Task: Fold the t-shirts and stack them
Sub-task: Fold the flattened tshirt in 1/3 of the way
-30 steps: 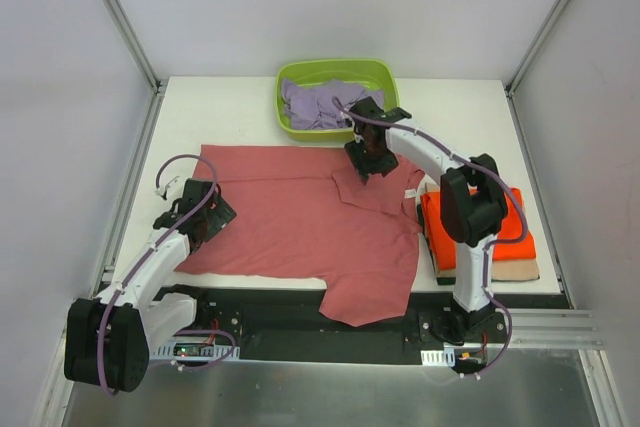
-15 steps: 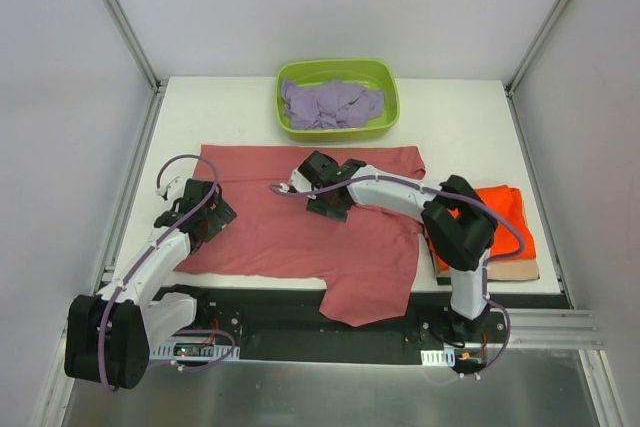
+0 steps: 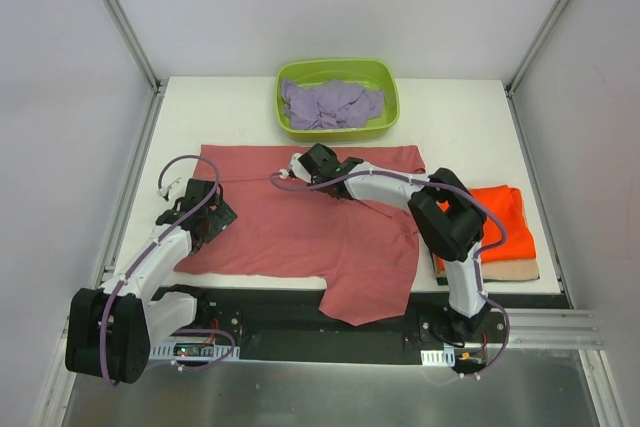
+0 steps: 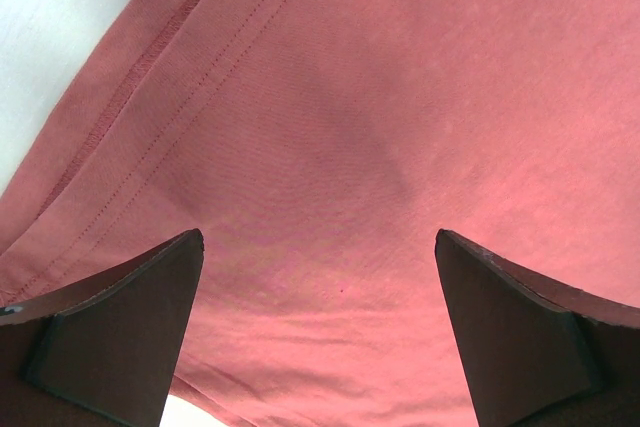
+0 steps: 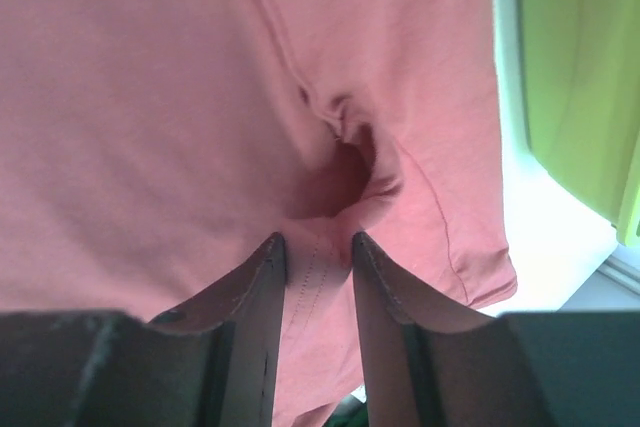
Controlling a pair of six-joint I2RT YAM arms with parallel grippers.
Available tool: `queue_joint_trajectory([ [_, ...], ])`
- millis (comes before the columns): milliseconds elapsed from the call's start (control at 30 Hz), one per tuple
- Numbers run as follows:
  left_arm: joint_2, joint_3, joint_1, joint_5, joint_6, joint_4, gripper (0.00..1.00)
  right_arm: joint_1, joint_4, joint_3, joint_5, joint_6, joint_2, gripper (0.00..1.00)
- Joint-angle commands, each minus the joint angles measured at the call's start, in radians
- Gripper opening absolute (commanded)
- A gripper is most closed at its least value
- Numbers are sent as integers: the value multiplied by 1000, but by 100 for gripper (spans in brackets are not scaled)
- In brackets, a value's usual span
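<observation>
Tub (image 3: pixel 336 64): lime-green plastic, at far edge of table (image 3: pixel 230 107), centre.
In tub: lavender t-shirt (image 3: pixel 330 105), crumpled, unfolded, fills most of the floor.
Salmon-red t-shirt (image 3: pixel 290 232): spread flat on table just on near side of tub; far hem runs close to tub's near wall. One corner, opp. side from tub, hangs over table's near edge onto the black rail (image 3: pixel 260 307).
Orange t-shirt (image 3: pixel 500 212): folded, to the right of tub and nearer the arms, well apart from it.
Tan t-shirt (image 3: pixel 512 270): folded, under the orange one; only its near edge shows.
Right gripper (image 5: pixel 312 242): near tub, over salmon shirt's far part. Fingers drawn close together w/ a fold of salmon cloth pinched between; cloth puckers into a small hollow just ahead of the tips. Tub wall at right edge of wrist view.
Left gripper (image 4: pixel 320 237): left of tub and well apart from it, near salmon shirt's left edge. Fingers spread wide, nothing between them; flat cloth w/ a stitched hem below.
</observation>
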Motion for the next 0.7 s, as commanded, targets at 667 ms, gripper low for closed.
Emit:
queue_joint_trajectory([
  [667,8,16,-9,-35,3,-2,99,-164,-238,111,-501,367,-130,11],
])
